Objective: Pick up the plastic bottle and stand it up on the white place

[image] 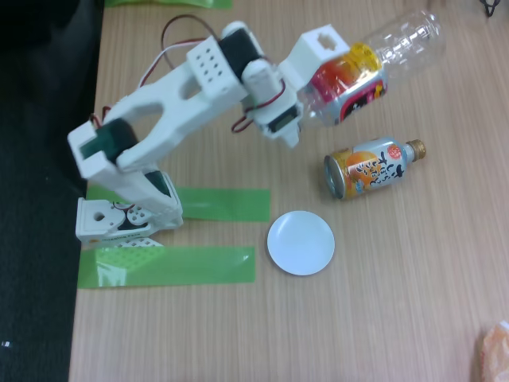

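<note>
The plastic bottle [398,46] is clear and ribbed, with a pink, red and yellow label band. It is held tilted above the table at the upper right of the fixed view, its clear body pointing up and right. My white gripper [334,76] is shut on the bottle around the label end; the cap is hidden behind the gripper. The white place [301,243], a small round plate, lies on the wooden table below and left of the bottle, well apart from it.
An orange-and-silver metal bottle-can [370,168] with a gold cap lies on its side between the held bottle and the plate. Two green tape strips [167,265] sit by my arm's base [119,219]. The table's dark left edge runs down the frame.
</note>
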Action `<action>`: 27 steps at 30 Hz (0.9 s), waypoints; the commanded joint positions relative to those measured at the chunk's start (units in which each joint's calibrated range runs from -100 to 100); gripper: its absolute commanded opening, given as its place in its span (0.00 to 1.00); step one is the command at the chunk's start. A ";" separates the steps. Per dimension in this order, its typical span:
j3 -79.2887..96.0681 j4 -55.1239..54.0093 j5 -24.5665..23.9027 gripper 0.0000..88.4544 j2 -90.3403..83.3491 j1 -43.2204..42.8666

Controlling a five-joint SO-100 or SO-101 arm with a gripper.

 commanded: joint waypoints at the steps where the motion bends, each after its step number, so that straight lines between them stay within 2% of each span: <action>1: 2.09 -0.31 4.21 0.08 -5.13 5.70; 6: 4.08 -0.31 9.14 0.08 -7.98 15.40; 15: 3.27 -0.40 24.36 0.08 -12.77 28.74; 20: 3.45 -0.40 34.70 0.08 -19.99 32.22; 27: 7.16 -2.89 47.19 0.08 -33.35 32.07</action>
